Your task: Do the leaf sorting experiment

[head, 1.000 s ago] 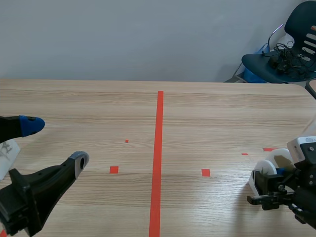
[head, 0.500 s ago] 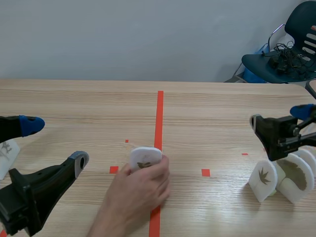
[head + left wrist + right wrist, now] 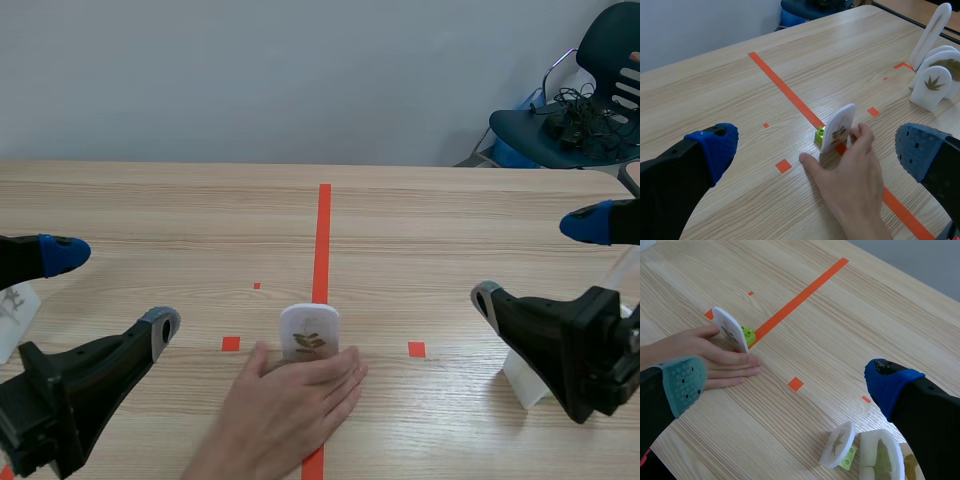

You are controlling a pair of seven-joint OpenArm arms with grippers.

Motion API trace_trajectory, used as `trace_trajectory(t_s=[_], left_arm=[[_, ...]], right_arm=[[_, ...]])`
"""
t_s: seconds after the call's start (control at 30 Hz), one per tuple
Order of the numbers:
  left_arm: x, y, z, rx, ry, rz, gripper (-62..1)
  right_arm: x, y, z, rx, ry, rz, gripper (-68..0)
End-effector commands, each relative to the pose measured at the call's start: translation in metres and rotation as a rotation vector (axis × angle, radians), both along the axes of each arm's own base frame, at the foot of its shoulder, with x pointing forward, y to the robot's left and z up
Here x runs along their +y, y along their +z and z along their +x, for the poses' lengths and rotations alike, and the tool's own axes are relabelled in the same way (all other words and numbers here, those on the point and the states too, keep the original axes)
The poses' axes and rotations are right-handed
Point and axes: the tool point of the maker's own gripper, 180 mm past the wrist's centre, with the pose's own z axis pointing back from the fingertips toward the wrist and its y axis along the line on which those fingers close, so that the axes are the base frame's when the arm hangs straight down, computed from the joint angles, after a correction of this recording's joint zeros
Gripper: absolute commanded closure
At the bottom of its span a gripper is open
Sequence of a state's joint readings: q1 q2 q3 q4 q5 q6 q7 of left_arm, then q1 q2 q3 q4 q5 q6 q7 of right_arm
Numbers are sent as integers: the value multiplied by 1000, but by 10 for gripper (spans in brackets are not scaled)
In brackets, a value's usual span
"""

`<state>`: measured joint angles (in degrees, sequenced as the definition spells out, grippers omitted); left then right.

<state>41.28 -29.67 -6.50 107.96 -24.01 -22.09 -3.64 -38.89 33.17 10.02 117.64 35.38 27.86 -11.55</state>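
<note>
A leaf card is standing upright on the red line at the bench's near middle, with a hand touching it from the near side. The left end effector is hanging near left with its fingers apart. The right end effector, also apart, is hanging by more cards near right.

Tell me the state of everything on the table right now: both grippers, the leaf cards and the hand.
Left gripper: open, holding nothing.
Right gripper: open, holding nothing.
Centre leaf card: upright on its green block, on the tape line.
Person's hand: flat on the table, against that card.
Leaf cards by the right arm: standing upright, untouched.
</note>
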Motion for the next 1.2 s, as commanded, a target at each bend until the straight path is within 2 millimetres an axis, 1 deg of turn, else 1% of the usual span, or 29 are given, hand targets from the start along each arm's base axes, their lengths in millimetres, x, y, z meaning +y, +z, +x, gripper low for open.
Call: trace_trajectory(t_s=[0.0, 0.87, 1.0, 1.07, 1.17], left_arm=[[-2, 5, 0, -12, 0, -20, -623], [-2, 3, 0, -6, 0, -15, -623], [2, -16, 3, 53, 3, 33, -623], [3, -31, 7, 69, 1, 49, -623], [0, -58, 13, 103, -19, 67, -623]], right_arm=[[-2, 7, 7, -37, -15, 27, -679], [-2, 7, 7, -36, -16, 26, -679], [-2, 7, 7, -36, -16, 25, -679], [-2, 7, 7, -36, -16, 25, -679], [-2, 7, 7, -36, -16, 25, -679]])
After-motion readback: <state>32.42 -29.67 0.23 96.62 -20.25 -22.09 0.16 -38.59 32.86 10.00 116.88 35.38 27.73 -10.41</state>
